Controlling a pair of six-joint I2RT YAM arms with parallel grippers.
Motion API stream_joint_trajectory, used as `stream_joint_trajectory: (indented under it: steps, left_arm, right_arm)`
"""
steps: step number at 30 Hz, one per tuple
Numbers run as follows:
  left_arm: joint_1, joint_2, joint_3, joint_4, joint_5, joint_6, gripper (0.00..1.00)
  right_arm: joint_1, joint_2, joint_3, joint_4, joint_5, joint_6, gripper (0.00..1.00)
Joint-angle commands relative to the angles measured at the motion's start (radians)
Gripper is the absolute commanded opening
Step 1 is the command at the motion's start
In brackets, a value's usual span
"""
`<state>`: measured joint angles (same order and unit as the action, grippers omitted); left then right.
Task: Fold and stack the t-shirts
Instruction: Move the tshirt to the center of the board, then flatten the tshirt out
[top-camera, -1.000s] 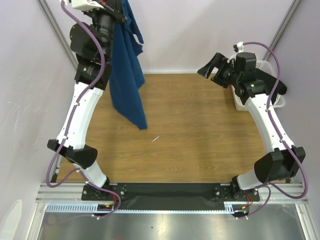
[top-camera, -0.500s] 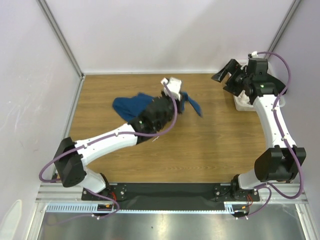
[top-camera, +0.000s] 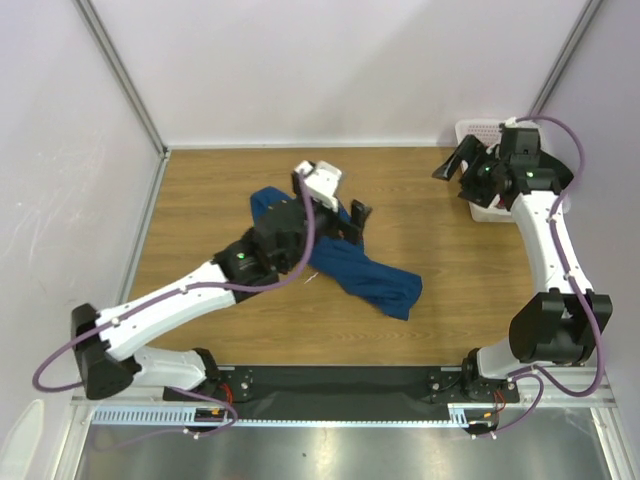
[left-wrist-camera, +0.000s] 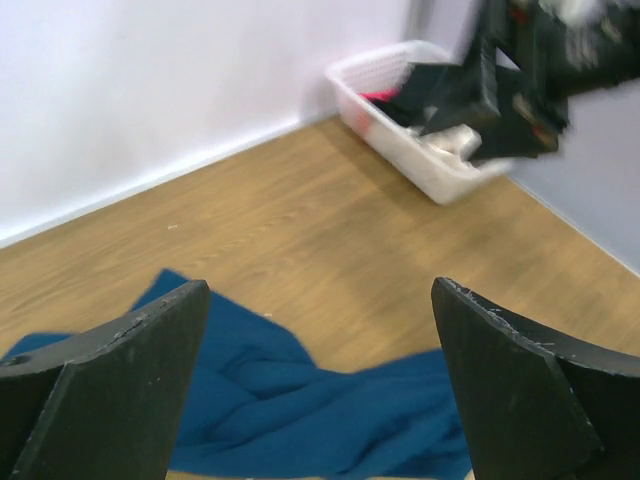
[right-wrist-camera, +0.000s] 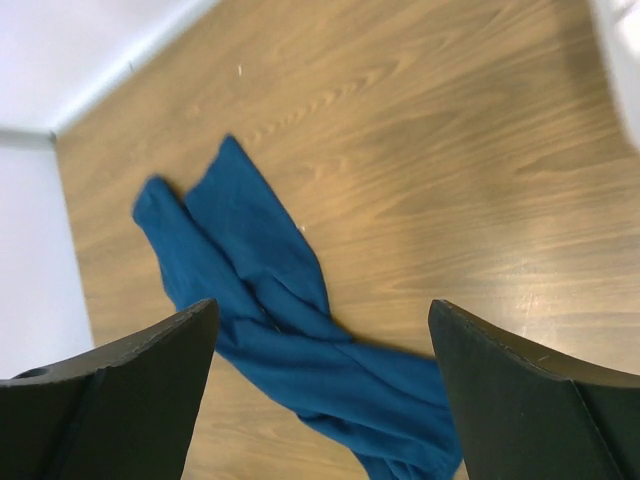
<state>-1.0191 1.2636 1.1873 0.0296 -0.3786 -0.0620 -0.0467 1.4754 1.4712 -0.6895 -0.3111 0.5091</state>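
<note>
One shirt (top-camera: 375, 280) is out on the tabletop (top-camera: 460, 290), dark blue, lying twisted like a thick rope rather than flat. In the top view it runs across the middle from about ten o'clock to four o'clock. No print shows on it from any camera.

As I read it, my job now is to spread it out before any fold. I would not grab the bunched middle, since that would only lift a lump. I would look for an edge or corner at one end, pinch a single layer, and bring the second arm to the other end so the two can draw the cloth taut and lay it down smooth (cloth this crumpled will hide its hem, so I'd go slowly).

My left end effector (top-camera: 345, 225) is wide open and holds nothing. It sits high above the shirt's upper stretch, with the loose end at about five o'clock from it. In the left wrist view the cloth lies low between the fingers (left-wrist-camera: 130, 380).

My right end effector (top-camera: 455, 168) is also spread open and empty, beside the basket (top-camera: 470, 130) at the tabletop's two o'clock. The shirt lies well apart from it, toward eight o'clock.
</note>
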Motion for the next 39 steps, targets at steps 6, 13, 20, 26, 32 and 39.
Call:
stream_joint_trajectory:
  steps: [6, 13, 20, 26, 32, 39]
  left_arm:
    - [0.375, 0.251, 0.355, -0.488, 0.173, -0.271, 1.00]
    - [0.395, 0.657, 0.739, -0.694, 0.032, -0.229, 1.00]
    - [0.429, 0.965, 0.968, -0.659, 0.054, -0.263, 1.00]
    - [0.438, 1.066, 0.940, -0.516, 0.004, -0.311, 0.98]
    - [0.456, 1.149, 0.959, -0.467, 0.023, -0.432, 0.88]
    - [0.458, 1.218, 1.022, -0.516, -0.014, -0.479, 0.87]
  right_arm:
    - [0.252, -0.026, -0.129, 0.028, 0.069, -0.061, 0.92]
    - [0.309, -0.029, -0.299, 0.065, 0.139, 0.019, 0.86]
    - [0.265, -0.150, -0.359, 0.021, 0.225, 0.026, 0.86]
    - [0.179, -0.224, -0.399, 0.010, 0.179, 0.037, 0.86]
    - [0.140, -0.234, -0.393, -0.002, 0.176, 0.019, 0.86]
    - [0.122, -0.225, -0.387, -0.005, 0.179, 0.019, 0.86]
